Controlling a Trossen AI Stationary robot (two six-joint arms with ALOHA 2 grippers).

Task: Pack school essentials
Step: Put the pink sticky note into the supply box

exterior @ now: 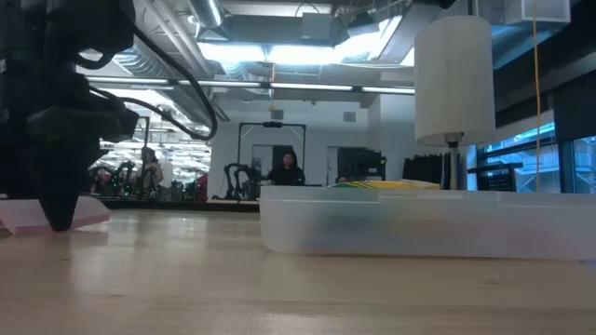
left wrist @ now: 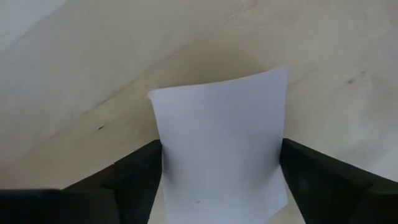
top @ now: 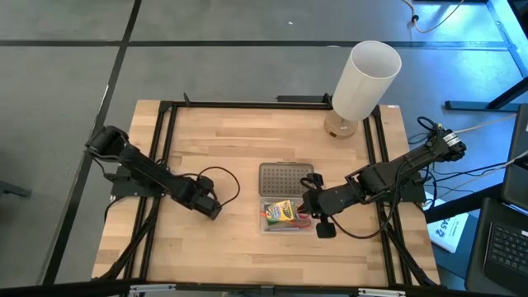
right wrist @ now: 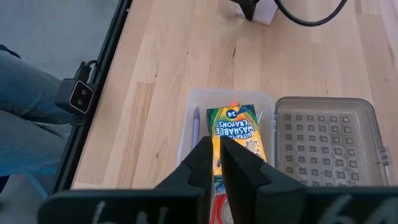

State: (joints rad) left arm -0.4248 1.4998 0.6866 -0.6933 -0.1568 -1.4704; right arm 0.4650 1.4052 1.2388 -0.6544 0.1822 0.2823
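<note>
The left claw [left wrist: 221, 180] is down on the tabletop [top: 231, 140], left of the clear box [top: 285, 216], with its two dark fingers [left wrist: 134, 177] closed on either side of the small pink square pad [left wrist: 221, 149]. The pad lies flat on the wood between them, touching both fingers and now pinched by its edges. The low view shows the pad [exterior: 51, 214] thin and flat under the dark claw tip.

The right claw [right wrist: 217, 162] hovers closed and empty above the clear box, which already holds the crayon box [right wrist: 236, 134], a purple pen [right wrist: 196, 124] along one wall and something red near the right claw, probably the scissors' handles. The grey dotted lid [right wrist: 326, 140] lies open on the far side of the box. A white lamp [top: 363, 82] stands at the far right of the tabletop.

The step in hand looks like picking up the pad, one of the last loose items. The next move calls for holding its edges firmly without buckling it, lifting clear, then carrying it right to the box.
</note>
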